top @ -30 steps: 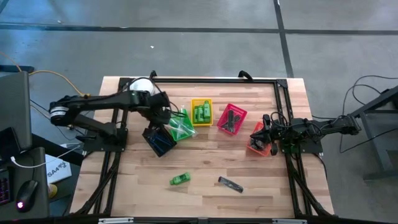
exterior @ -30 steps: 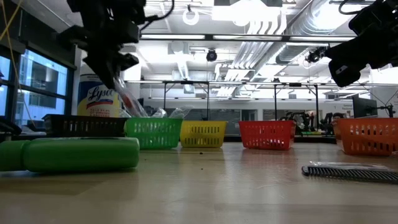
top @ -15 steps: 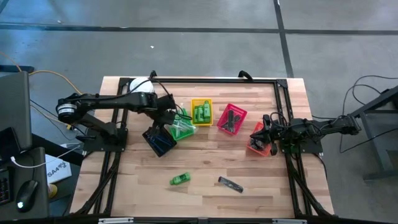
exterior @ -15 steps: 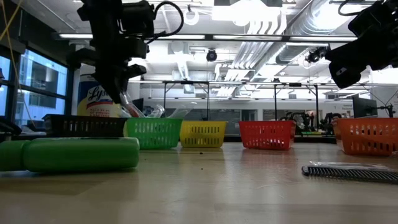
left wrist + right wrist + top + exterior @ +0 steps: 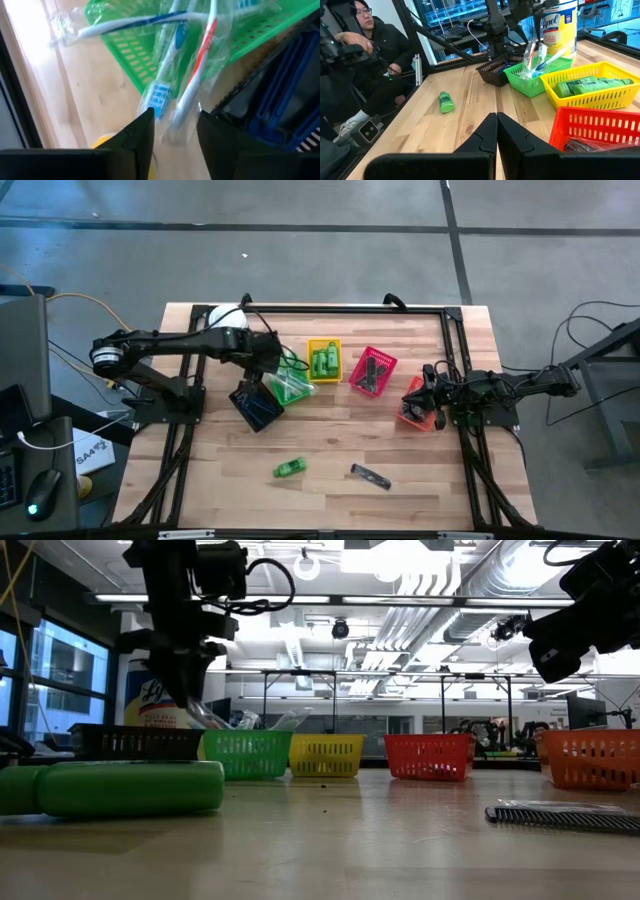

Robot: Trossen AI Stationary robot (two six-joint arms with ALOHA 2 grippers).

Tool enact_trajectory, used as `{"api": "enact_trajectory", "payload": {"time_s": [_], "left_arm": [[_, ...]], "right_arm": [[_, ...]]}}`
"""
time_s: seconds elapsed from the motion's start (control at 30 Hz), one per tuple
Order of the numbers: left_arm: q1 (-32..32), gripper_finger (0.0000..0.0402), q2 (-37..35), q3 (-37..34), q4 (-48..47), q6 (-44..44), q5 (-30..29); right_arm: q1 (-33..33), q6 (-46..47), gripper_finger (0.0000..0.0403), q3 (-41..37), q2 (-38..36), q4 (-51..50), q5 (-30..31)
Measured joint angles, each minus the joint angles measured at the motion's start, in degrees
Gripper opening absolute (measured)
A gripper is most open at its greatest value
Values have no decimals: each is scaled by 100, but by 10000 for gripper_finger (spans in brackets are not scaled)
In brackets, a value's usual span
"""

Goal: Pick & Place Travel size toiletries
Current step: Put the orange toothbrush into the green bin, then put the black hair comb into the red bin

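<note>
Worktop (image 5: 330, 445), light wood, catalogued left to right with the green basket (image 5: 293, 386) as landmark. Behind and left of it: white tub (image 5: 226, 317) with yellow label, not a task item. Just left and in front of it: dark basket (image 5: 256, 407) holding blue-handled pieces. Over its left edge: left gripper (image 5: 172, 127), fingers parted, with clear-wrapped toothbrushes (image 5: 175, 85) lying in the gap between them and leaning out of the basket; whether the wrappers are pinched or just let go cannot be told, though the pose reads as a drop-off into this basket. Just right of it: yellow basket (image 5: 324, 360) with bright green mini bottles (image 5: 322, 361), sorted by kind. Further right: red basket (image 5: 372, 371) with dark items. Well right: orange basket (image 5: 415, 404), with the right gripper (image 5: 496, 131) parked above it, fingers pressed together, holding nothing. In front of the green basket, loose on the worktop and apparently awaiting pickup: one green bottle (image 5: 290, 468) and one black comb (image 5: 370, 476).
</note>
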Motion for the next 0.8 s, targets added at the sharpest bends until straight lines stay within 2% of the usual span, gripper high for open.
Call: {"api": "enact_trajectory", "payload": {"time_s": [0.13,0.33,0.43,0.53,0.6,0.7,0.8], "left_arm": [[2,154,2,391,-495,-382,-3],[0,160,-20,1423,-1966,-1254,-12],[-29,160,-277,1815,-2342,-1677,-14],[-244,159,-754,1963,-2074,-2056,-4],[-448,153,-1185,1965,-1578,-2314,1],[-917,133,-1983,1754,-591,-2627,-17],[-1570,98,-2824,1167,808,-2663,-41]], "right_arm": [[-1,-1,2,0,0,-4,-2],[-2,-1,2,0,0,-13,-2],[-1,-1,2,0,0,-24,-2],[-2,-2,2,0,0,-28,-2],[-1,-10,2,0,0,-44,-4],[0,-19,2,0,0,-92,-5],[0,-21,2,0,0,-98,-5]]}}
